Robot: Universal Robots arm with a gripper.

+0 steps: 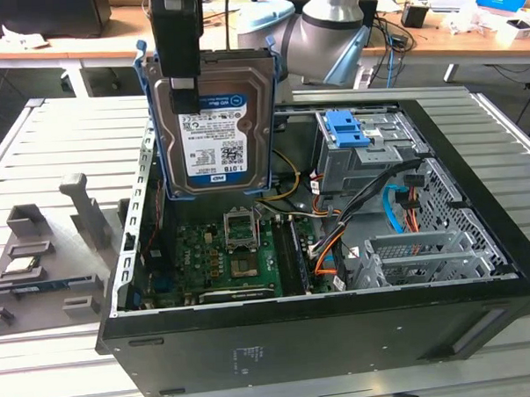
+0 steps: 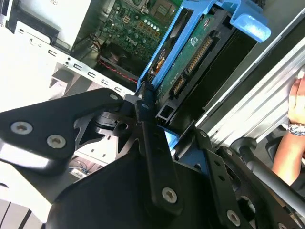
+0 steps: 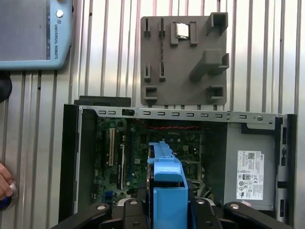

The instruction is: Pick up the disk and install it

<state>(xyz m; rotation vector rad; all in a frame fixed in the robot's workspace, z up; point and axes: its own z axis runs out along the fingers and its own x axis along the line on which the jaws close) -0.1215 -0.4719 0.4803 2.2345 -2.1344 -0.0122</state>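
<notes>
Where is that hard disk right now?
In the exterior view the disk hangs upright in the gripper, above the open computer case, over the motherboard on the exterior view's left.

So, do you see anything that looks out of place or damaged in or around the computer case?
Nothing looks damaged or spilled. The disk hangs upright in the gripper above the open computer case, not yet seated in it. A person's hand is close beside the case in the second wrist view.
</notes>
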